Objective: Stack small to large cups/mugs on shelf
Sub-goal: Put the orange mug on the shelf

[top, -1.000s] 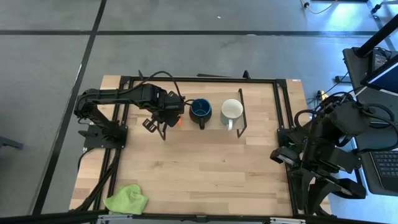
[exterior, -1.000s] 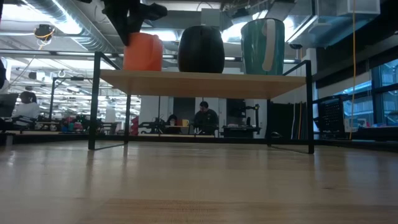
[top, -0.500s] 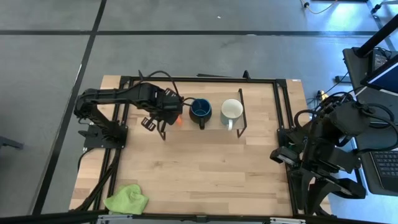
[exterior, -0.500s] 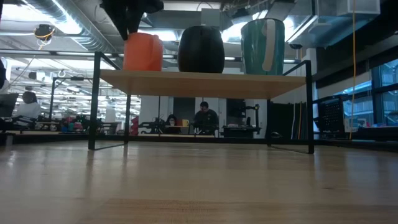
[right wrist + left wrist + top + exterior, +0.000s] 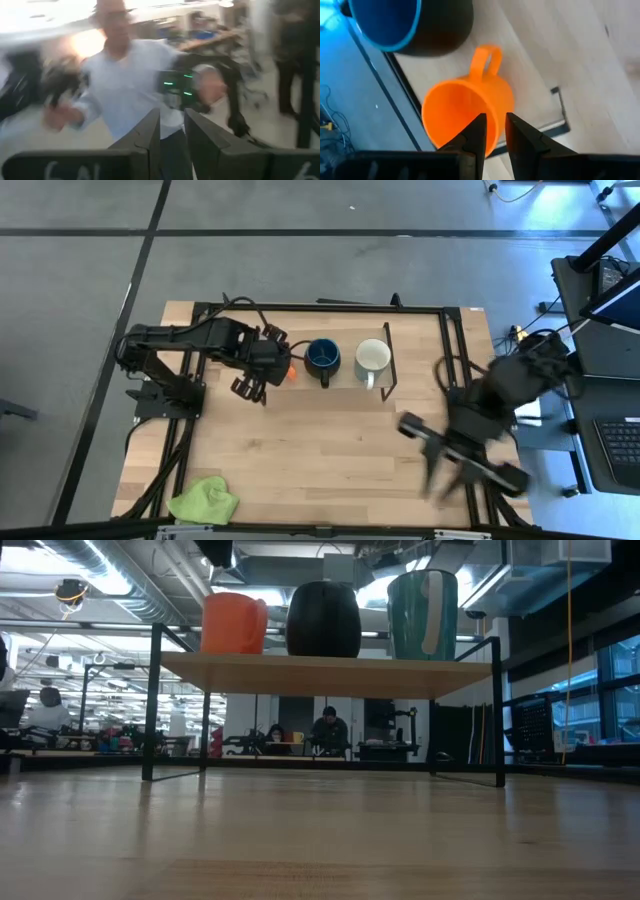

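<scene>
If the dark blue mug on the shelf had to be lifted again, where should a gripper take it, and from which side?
Probably by the rim wall, from above. The dark blue mug stands upright with its mouth open upward, so one finger could go inside and one outside. Choose the rim's front or back: the orange mug and white mug flank it on the shelf.
</scene>
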{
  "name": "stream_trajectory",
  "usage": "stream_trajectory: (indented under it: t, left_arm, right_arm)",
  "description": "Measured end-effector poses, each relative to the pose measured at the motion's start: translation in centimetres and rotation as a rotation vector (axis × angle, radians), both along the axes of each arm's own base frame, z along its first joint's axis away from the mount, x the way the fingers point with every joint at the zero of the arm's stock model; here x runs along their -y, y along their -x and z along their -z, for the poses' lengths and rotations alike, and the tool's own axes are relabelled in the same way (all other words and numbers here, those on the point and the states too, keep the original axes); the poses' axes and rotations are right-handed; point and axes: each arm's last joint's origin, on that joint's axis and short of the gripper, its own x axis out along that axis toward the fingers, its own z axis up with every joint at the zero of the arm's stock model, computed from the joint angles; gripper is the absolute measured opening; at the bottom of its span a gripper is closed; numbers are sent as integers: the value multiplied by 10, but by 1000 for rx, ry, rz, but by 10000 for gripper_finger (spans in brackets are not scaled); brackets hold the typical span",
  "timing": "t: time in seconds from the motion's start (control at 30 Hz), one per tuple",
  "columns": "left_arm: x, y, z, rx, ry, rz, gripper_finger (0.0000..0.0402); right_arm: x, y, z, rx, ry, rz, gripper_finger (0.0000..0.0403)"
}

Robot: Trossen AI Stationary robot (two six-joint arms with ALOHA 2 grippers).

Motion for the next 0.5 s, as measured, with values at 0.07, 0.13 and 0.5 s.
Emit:
stream_trajectory:
  t: [0.07,0.13,0.5]
  left_arm:
    - [6,-1,0,18,7,3,59]
    - [12,-1,-1,32,13,9,51]
    - [59,30,-15,121,57,18,5]
  right_arm:
    - [7,-14,14,-79,-68,48,90]
    - [12,-28,25,-95,-167,56,91]
    - [26,-61,53,100,-628,327,91]
